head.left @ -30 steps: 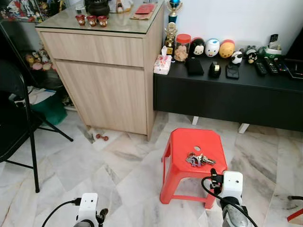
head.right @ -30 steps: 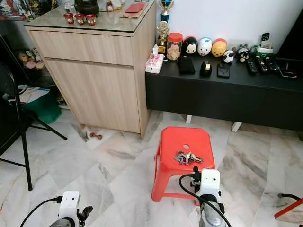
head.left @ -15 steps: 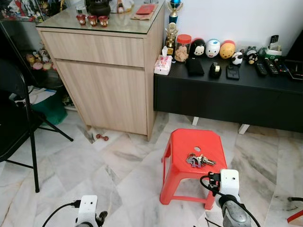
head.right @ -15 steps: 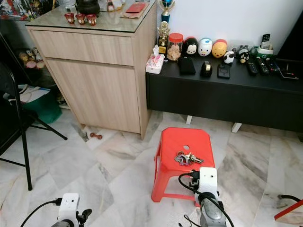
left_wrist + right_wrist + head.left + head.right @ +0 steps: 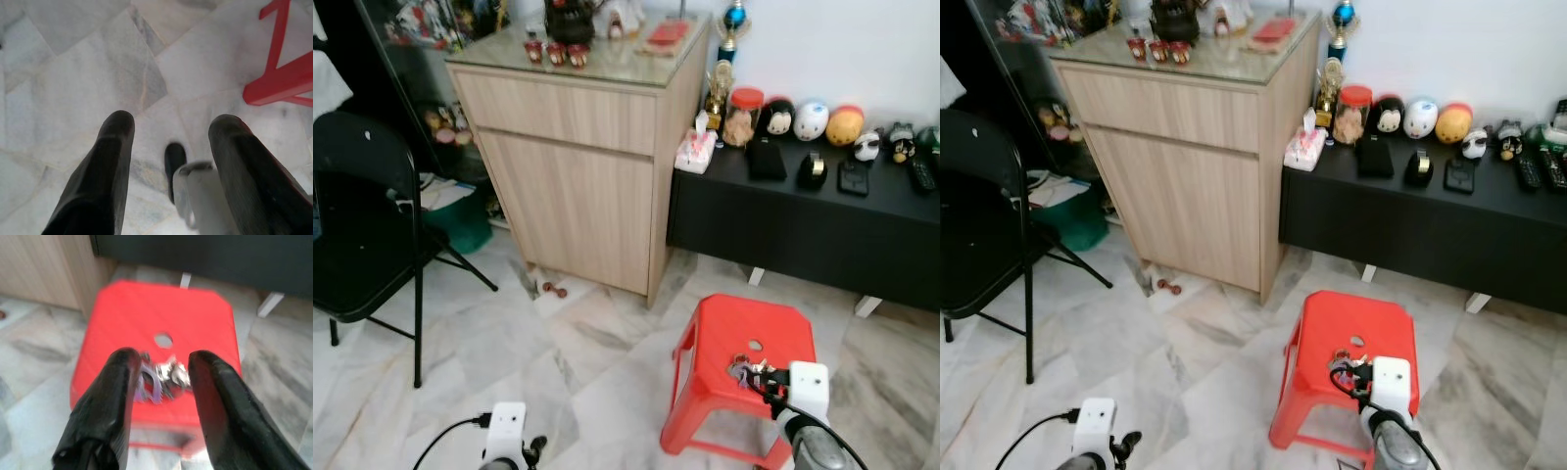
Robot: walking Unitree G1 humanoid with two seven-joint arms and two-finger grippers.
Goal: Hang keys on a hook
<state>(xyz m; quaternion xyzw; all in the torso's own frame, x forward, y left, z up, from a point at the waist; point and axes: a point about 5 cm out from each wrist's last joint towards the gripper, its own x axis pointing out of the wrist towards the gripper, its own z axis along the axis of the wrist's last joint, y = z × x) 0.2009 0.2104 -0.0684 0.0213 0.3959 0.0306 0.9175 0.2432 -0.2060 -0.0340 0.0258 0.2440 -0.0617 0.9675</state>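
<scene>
Keys (image 5: 161, 374) lie on the red stool (image 5: 205, 323) — between the right gripper's (image 5: 159, 367) parted jaws.

Grey-veined marble floor (image 5: 597, 343) below a white wall (image 5: 862, 44). Light-wood cabinet (image 5: 582, 186) with glass top, beside a low black sideboard (image 5: 803, 220). Black folding chair (image 5: 362, 245) at left. Red plastic stool (image 5: 739, 367) in foreground.
</scene>
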